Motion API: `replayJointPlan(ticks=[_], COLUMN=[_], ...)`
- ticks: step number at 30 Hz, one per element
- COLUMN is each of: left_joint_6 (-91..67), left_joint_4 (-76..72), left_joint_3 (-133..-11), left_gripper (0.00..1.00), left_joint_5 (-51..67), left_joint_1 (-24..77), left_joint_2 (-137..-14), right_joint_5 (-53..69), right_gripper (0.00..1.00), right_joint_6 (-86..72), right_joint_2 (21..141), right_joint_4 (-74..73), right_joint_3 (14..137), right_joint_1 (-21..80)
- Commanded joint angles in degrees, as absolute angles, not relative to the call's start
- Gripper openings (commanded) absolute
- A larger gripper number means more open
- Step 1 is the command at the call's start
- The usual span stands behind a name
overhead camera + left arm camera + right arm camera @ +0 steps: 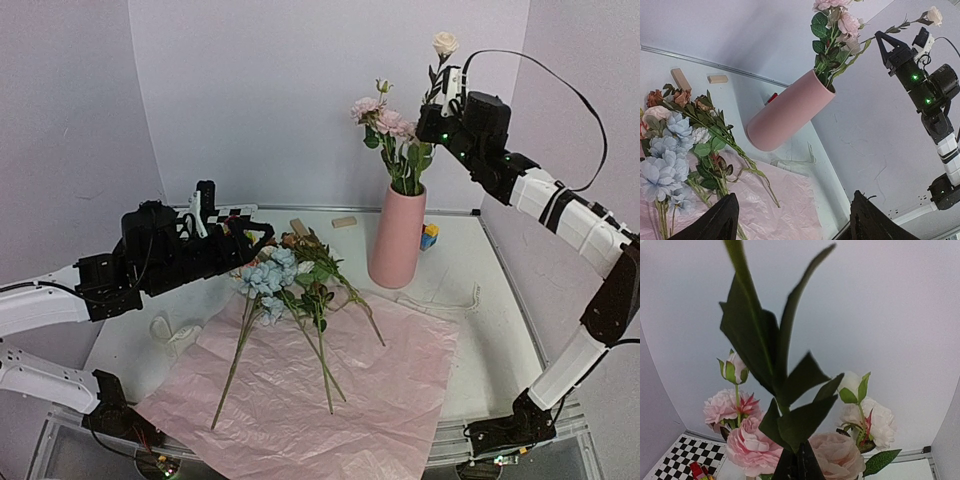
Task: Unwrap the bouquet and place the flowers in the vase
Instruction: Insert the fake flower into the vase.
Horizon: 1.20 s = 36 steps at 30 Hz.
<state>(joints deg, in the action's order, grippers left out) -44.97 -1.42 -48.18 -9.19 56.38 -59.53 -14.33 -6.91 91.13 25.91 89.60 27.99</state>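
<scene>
The bouquet lies unwrapped: its pink paper point(330, 400) is spread flat, and loose flowers point(290, 285) point(675, 150), light blue, rusty and cream, rest on its far part. The pink vase point(397, 235) point(790, 110) stands upright behind the sheet and holds several pink blooms point(385, 118) point(752, 440). My right gripper point(436, 108) point(883, 40) point(799, 465) hangs above the vase mouth, shut on the leafy green stem point(775, 365) of a cream flower point(445, 43). My left gripper point(250, 238) point(792, 222) hovers open over the lying flowers, with nothing between its fingers.
A cream ribbon point(175, 330) lies left of the paper. Two small wooden blocks point(344, 221) point(298, 227) sit near the back wall, and a coloured block point(429, 236) stands right of the vase. A thin strip point(440, 300) lies right of the vase base.
</scene>
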Motion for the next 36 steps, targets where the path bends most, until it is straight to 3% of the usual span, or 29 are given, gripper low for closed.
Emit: replayJointPlan(ticks=[1, 9, 20, 29, 36], left_joint_6=[-44.24, -44.53, -45.25, -46.11, -46.54], left_joint_4=[-1.41, -1.32, -1.08, -1.13, -1.06], left_joint_3=[-51.15, -50.46, -48.81, -48.03, -47.32], left_gripper=[0.78, 0.78, 0.77, 0.77, 0.77], left_joint_5=[-9.74, -9.62, -9.78, -8.99, -8.53], left_joint_1=[56.60, 56.60, 56.63, 56.61, 56.61], left_joint_2=[-60.46, -59.79, -58.26, -58.19, -57.92], right_joint_5=[-13.42, -11.63, -11.31, -3.13, 3.35], right_gripper=[0.00, 0.01, 0.10, 0.00, 0.00], right_joint_6=[-8.09, -7.78, -9.01, -8.65, -9.04], right_joint_2=[87.77, 87.98, 83.43, 84.67, 85.73], right_joint_4=[32.31, 33.07, 33.20, 26.16, 23.18], right_joint_3=[87.20, 83.16, 75.25, 78.89, 80.38], right_joint_1=[27.72, 27.69, 27.69, 27.71, 27.69])
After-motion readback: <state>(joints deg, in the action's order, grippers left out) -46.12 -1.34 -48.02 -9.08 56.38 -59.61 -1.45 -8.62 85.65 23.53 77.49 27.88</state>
